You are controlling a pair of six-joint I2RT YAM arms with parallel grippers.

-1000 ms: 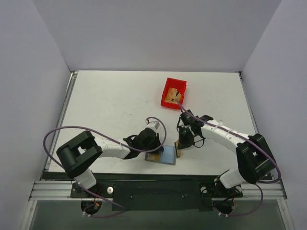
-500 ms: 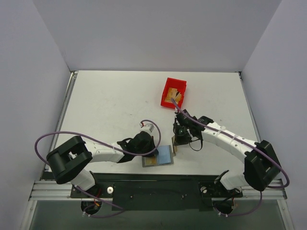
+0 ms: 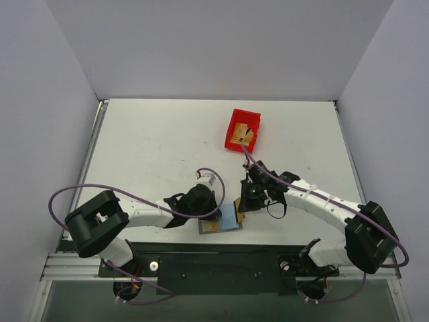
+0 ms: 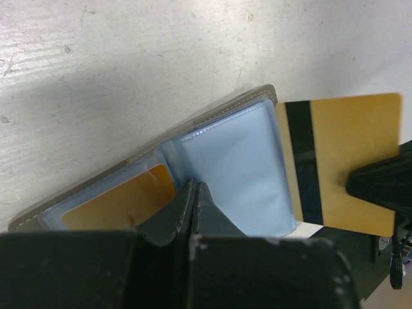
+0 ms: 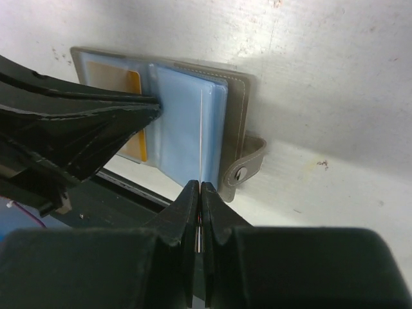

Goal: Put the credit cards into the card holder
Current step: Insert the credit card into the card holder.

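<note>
The bench [image 3: 154, 147] is a white, scuffed surface with small dark specks and fine scratches. Two things lie directly on it. The card holder [image 3: 228, 217] lies opened flat near the bench's near edge, right under the tips of the left claw [image 3: 213, 215], which meet it at its middle fold. Its grey cover faces down and its bluish clear sleeves face up. Its tab with a snap rests on the bench just beside the right claw [image 3: 242, 205]. A red bin [image 3: 230, 129] stands well beyond the right claw, toward the far side, apart from the card holder.
</note>
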